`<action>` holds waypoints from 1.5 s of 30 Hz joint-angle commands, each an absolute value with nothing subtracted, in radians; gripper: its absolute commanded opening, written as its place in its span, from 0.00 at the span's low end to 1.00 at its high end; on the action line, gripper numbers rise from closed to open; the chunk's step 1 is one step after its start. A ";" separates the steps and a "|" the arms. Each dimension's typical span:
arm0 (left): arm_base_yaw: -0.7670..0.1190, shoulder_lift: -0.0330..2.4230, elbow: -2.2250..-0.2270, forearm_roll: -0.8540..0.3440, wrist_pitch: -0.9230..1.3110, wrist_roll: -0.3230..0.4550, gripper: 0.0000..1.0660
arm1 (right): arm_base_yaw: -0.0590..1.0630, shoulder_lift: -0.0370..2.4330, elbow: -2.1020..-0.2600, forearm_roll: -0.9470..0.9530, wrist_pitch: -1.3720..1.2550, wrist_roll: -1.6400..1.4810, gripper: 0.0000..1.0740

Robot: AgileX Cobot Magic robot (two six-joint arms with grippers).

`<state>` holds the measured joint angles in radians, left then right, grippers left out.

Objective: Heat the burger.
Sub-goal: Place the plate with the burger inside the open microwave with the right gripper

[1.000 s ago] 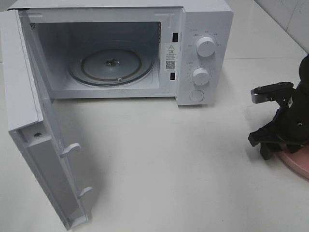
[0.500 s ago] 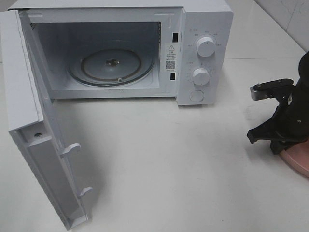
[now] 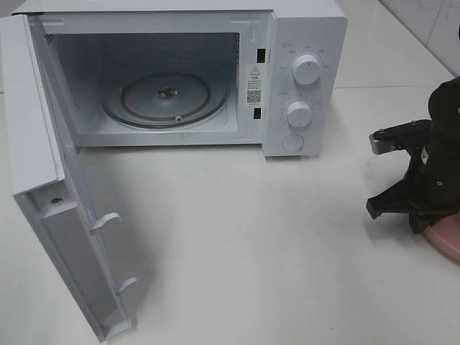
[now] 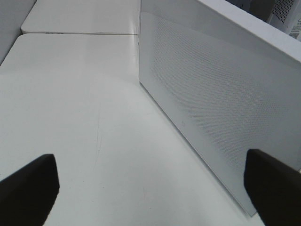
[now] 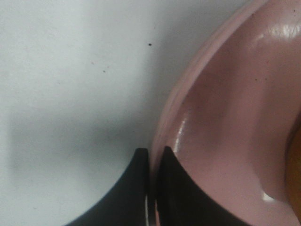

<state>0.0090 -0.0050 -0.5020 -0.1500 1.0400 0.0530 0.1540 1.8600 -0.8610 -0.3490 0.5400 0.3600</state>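
Note:
A pink plate [image 5: 225, 117] lies at the table's right edge [image 3: 447, 241]. My right gripper [image 5: 153, 153] is shut on its rim, one finger inside and one outside. In the high view that gripper [image 3: 422, 224] points down at the plate's near-left rim. A thin golden-brown sliver [image 5: 296, 165] on the plate is all that shows of the burger; the rest is out of frame. The white microwave [image 3: 305, 43] stands at the back with its door [image 3: 65, 215] swung wide open and its glass turntable [image 3: 165, 97] bare. My left gripper [image 4: 150, 188] is open, beside the door's outer face [image 4: 221, 94].
The open door juts toward the table's front left. Two knobs [image 3: 307, 70] and a button sit on the microwave's right panel. White tabletop [image 3: 273, 244] stretches between the microwave and the plate.
My right gripper's jaws have come together on the plate's rim, and the arm has shifted slightly. The left gripper and the microwave are unchanged.

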 commanded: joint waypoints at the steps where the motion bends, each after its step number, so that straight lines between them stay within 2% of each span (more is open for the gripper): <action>1: 0.011 -0.025 -0.500 -0.150 1.037 0.047 0.94 | 0.167 1.863 -0.854 -0.410 0.595 0.433 0.00; 13: 0.011 -0.025 -0.500 -0.150 1.037 0.047 0.94 | 0.272 1.778 -0.854 -0.602 0.722 0.589 0.00; 24: 0.011 -0.025 -0.500 -0.150 1.037 0.047 0.94 | 0.300 1.759 -0.823 -0.616 0.776 0.598 0.00; 40: 0.011 -0.025 -0.500 -0.150 1.037 0.047 0.94 | 0.423 1.637 -0.738 -0.659 0.859 0.639 0.00; 45: 0.011 -0.025 -0.500 -0.150 1.037 0.047 0.94 | 0.491 1.561 -0.683 -0.661 0.891 0.656 0.00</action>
<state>0.0090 -0.0050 -0.5020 -0.1500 1.0400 0.0530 0.4640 1.5950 -0.7010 -0.6060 0.8320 0.6440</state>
